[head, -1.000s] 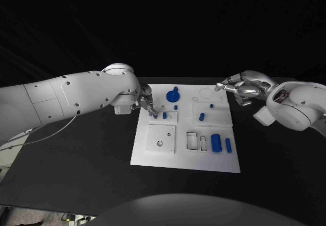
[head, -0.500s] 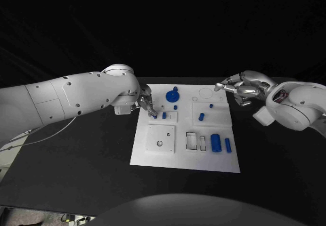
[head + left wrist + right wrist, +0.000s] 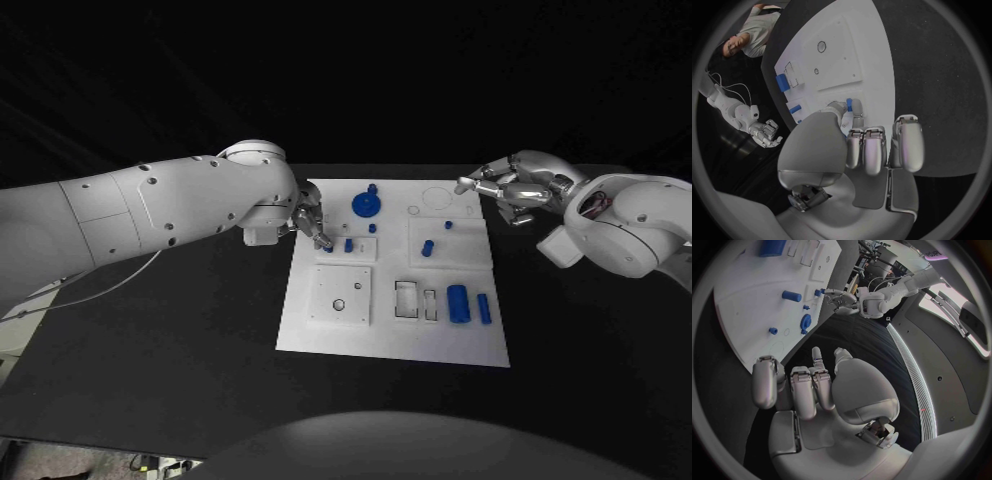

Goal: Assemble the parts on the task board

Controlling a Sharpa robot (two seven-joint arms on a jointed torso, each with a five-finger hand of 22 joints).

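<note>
At the left edge of the task board (image 3: 389,345), the left hand (image 3: 312,222) is seen with its fingertips drawn together on a small blue peg (image 3: 849,104), which is pinched just above the board's far-left area, beside another short blue peg (image 3: 348,244). The step in hand is judged to be the seating of this peg in its hole; it is best done with the peg kept upright, lined up over the hole before any downward push, and pressed gently so that it is not tipped. Further right, a blue gear (image 3: 368,204) is seen at the far side of the board, and a large blue cylinder (image 3: 459,303) with a slimmer blue pin (image 3: 485,308) near the right edge. The right hand (image 3: 508,188) is held off the board's far right corner, fingers curled in, nothing visibly held. The hole under the peg is hidden by the fingers, and whether the peg has touched the board cannot be told.
</note>
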